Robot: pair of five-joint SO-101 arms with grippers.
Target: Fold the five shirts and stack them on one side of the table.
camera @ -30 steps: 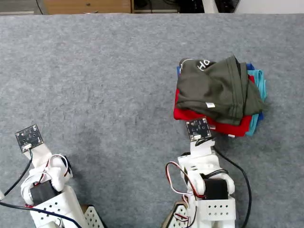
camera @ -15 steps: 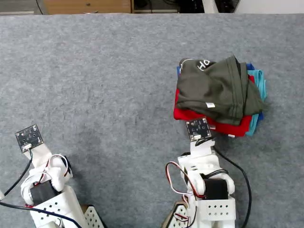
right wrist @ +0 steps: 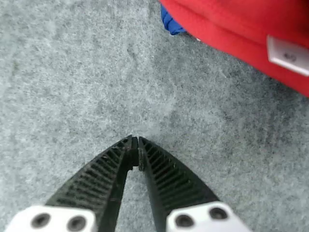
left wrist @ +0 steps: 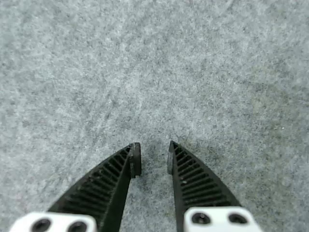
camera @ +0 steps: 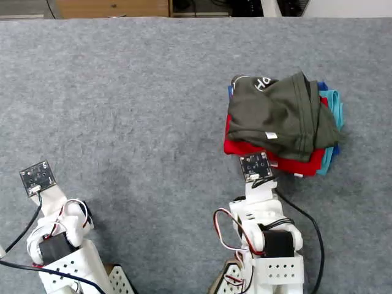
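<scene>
A stack of folded shirts lies on the right half of the table. A dark olive shirt (camera: 278, 116) is on top, rumpled, over a red shirt (camera: 269, 153), with teal (camera: 334, 101) and blue (camera: 323, 86) edges showing mainly at the right side. My right gripper (right wrist: 135, 155) is shut and empty over bare carpet, just short of the red shirt (right wrist: 251, 29) and a blue corner (right wrist: 170, 24). My left gripper (left wrist: 153, 158) hangs over bare grey carpet with a narrow gap between its fingers and nothing in it. It is far left of the stack.
Grey carpet (camera: 122, 104) covers the table. The left arm (camera: 55, 226) stands at the near left corner, and the right arm (camera: 263, 226) stands directly in front of the stack. A white tag (right wrist: 288, 55) sticks out of the red shirt.
</scene>
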